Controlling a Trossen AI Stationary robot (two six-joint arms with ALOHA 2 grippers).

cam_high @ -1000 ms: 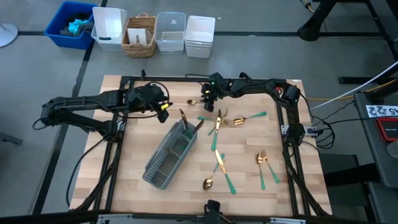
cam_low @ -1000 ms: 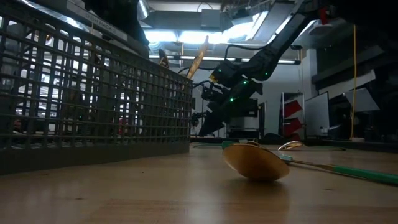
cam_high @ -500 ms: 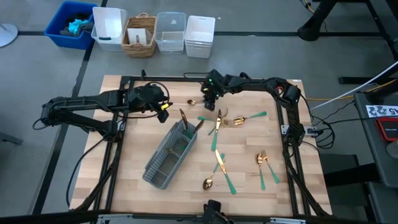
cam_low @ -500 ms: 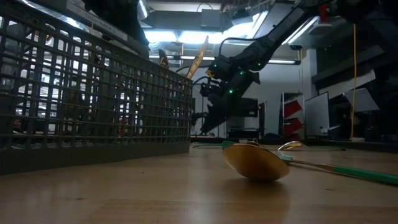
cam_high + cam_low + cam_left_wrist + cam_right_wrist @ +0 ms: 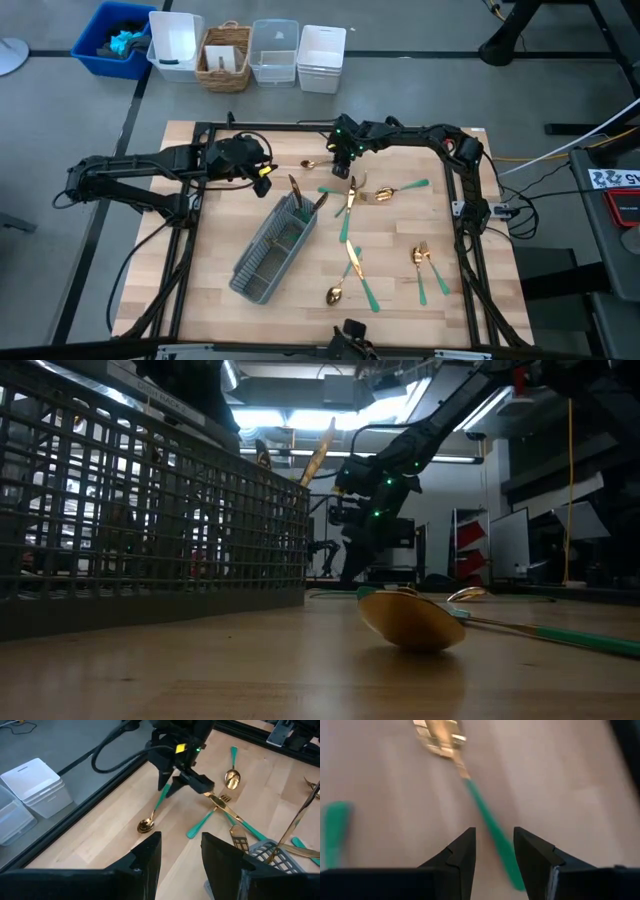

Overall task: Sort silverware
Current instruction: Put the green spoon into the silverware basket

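Left tool (image 5: 262, 178) waiting spread and empty beside the grey caddy (image 5: 272, 250), its wrist view showing a spoon (image 5: 148, 820) under the right arm, right tool (image 5: 343, 168) hanging spread over a spoon (image 5: 470, 785), silverware (image 5: 352, 262) lying scattered on the desk (image 5: 480, 290)

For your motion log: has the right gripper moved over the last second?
Yes. The right gripper shifted slightly right, away from the small spoon at the table's far edge.

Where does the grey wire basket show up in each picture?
High view: caddy at the table's centre, lying diagonally.
Low view: caddy fills the left side.
Left wrist view: one corner, lower right edge.
Right wrist view: not in it.
Shared landmark: gold utensils standing in its end.
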